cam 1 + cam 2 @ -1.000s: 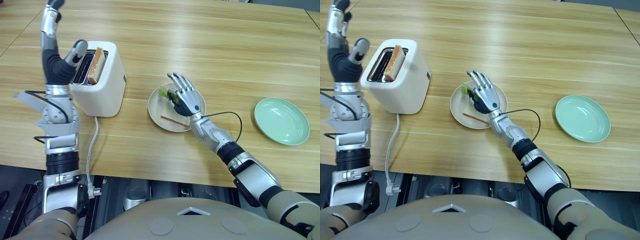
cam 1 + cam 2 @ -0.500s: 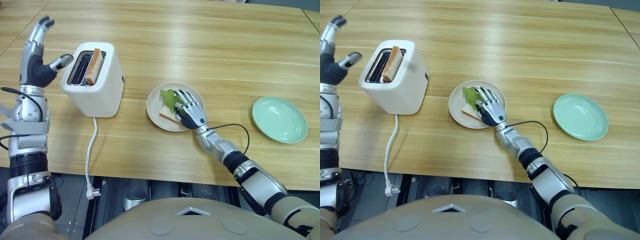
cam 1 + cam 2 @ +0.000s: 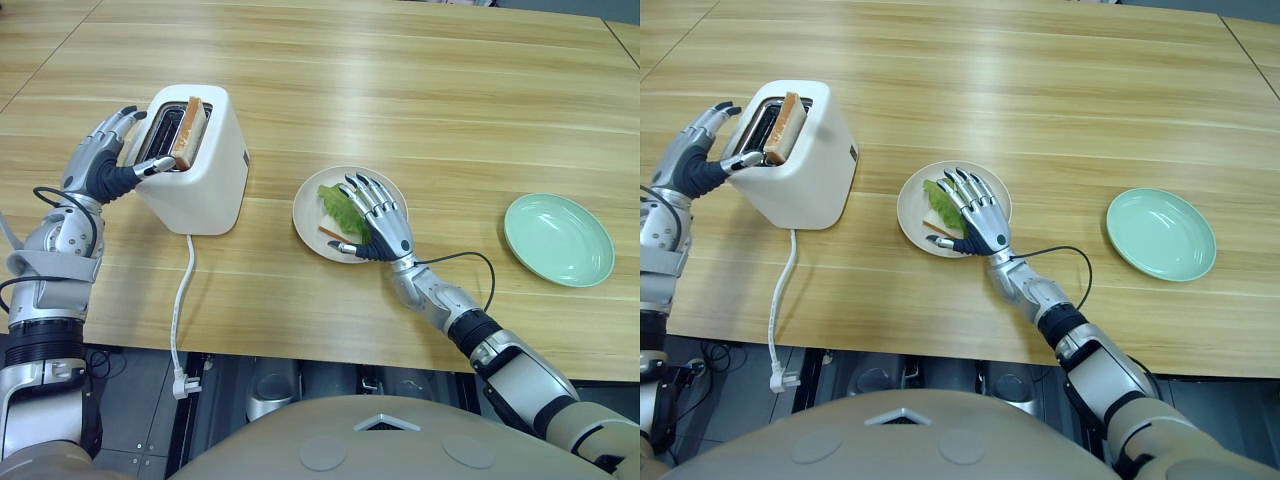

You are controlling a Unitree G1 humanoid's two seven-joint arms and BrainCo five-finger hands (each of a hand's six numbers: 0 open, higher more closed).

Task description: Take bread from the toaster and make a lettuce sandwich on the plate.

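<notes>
In the left eye view, the left robot hand point(image 3: 108, 160) is moving in over the left edge of the white toaster's top. Its fingers are spread and grip nothing, and one fingertip reaches the slot rim. An upright bread slice point(image 3: 189, 130) stands in the right-hand slot, its top edge above the toaster. The right robot hand point(image 3: 378, 220) is over the near right part of the white plate point(image 3: 308, 213), fingers splayed and holding nothing. A lettuce leaf point(image 3: 336, 202) lies on a flat bread slice point(image 3: 330, 234), both partly under those fingers; contact cannot be told. In the right eye view, the green plate point(image 3: 1160, 235) sits well apart to the right, with plain bench point(image 3: 1040, 90) wood between the plates and a broad stretch beyond them. The power cord point(image 3: 783, 290) runs from the toaster over the near edge, and its plug point(image 3: 780, 378) hangs below.
</notes>
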